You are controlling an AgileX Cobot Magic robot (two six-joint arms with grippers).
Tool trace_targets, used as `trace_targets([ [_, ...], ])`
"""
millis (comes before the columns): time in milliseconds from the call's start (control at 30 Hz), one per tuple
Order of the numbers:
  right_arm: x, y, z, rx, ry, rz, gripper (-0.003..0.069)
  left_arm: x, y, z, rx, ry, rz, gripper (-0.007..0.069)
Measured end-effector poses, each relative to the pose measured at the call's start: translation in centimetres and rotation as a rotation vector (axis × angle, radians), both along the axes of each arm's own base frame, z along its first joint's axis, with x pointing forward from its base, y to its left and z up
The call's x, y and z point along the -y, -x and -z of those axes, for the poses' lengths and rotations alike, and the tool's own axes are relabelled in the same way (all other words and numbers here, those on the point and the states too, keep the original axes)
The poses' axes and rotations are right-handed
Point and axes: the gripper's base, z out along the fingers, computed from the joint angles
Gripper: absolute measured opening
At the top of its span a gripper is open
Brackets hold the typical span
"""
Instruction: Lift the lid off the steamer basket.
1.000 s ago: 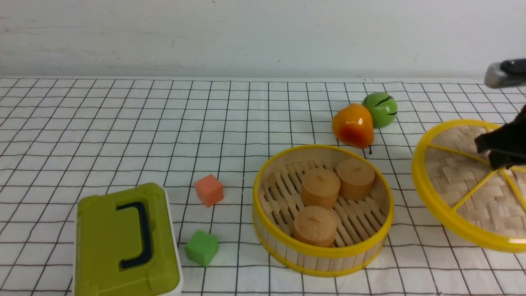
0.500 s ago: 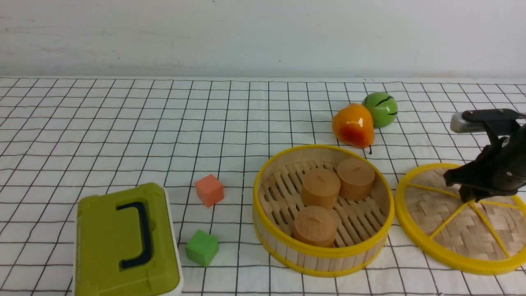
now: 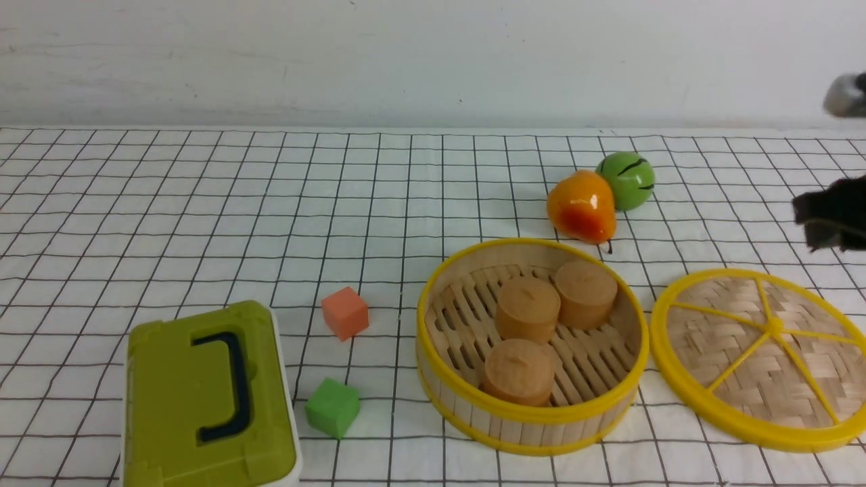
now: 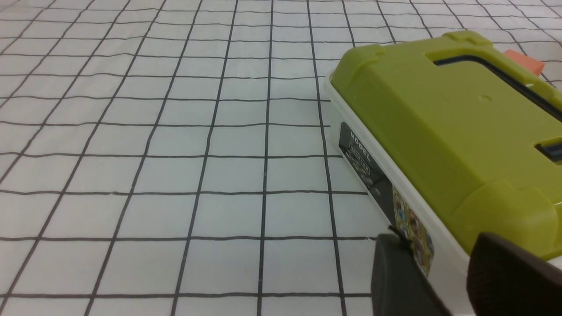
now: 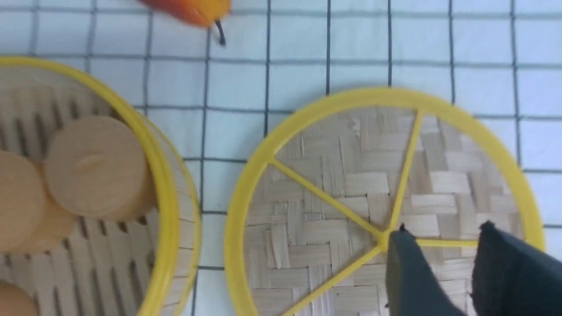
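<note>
The lid (image 3: 761, 358), a woven bamboo disc with yellow rim and spokes, lies flat on the cloth just right of the steamer basket (image 3: 473, 406). It also shows in the right wrist view (image 5: 342, 206). The basket is uncovered and holds three tan wooden cylinders (image 3: 528, 308); its rim shows in the right wrist view (image 5: 167, 193). My right gripper (image 5: 443, 235) is open and empty, hovering above the lid's hub; in the front view it is at the right edge (image 3: 835, 216). My left gripper (image 4: 439, 245) is open beside the olive-green box (image 4: 448, 127).
An olive-green box with a dark handle (image 3: 203, 399) stands front left. An orange cube (image 3: 345, 312) and a green cube (image 3: 331, 407) lie between it and the basket. An orange fruit (image 3: 582, 206) and a green ball (image 3: 628, 179) sit behind the basket.
My right gripper lowered the lid onto the cloth right of the basket, let go of it, and rose up and to the right. The left arm has not moved.
</note>
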Motion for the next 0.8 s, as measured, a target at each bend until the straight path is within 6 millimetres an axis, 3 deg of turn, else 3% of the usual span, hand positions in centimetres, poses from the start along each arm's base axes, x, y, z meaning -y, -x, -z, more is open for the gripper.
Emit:
trace_targets([
  [33, 0.0, 0.2, -0.3, 0.012, 0.003, -0.005, 0.016, 0.0, 0.0, 0.0, 0.0, 0.0, 0.0, 0.0239],
  [100, -0.4, 3.6, -2.6, 0.129, 0.008, -0.024, 0.0063, 0.0, 0.0, 0.0, 0.0, 0.0, 0.0, 0.0239],
  [133, -0.4, 3.9, -2.8, 0.137, 0.008, -0.026, 0.0056, 0.0, 0.0, 0.0, 0.0, 0.0, 0.0, 0.0239],
  [200, -0.8, 7.3, -3.9, 0.228, -0.007, -0.04, -0.0016, 0.0, 0.0, 0.0, 0.0, 0.0, 0.0, 0.0239],
  [367, -1.5, 12.5, -4.0, 0.329, -0.045, -0.062, -0.0022, 0.0, 0.0, 0.0, 0.0, 0.0, 0.0, 0.0239],
  [600, -1.9, 15.5, -3.7, 0.387, -0.076, -0.073, -0.0022, 0.0, 0.0, 0.0, 0.0, 0.0, 0.0, 0.0239],
  [800, -2.5, 17.2, -3.3, 0.32, -0.098, -0.122, -0.0019, 0.0, 0.0, 0.0, 0.0, 0.0, 0.0, 0.0239],
])
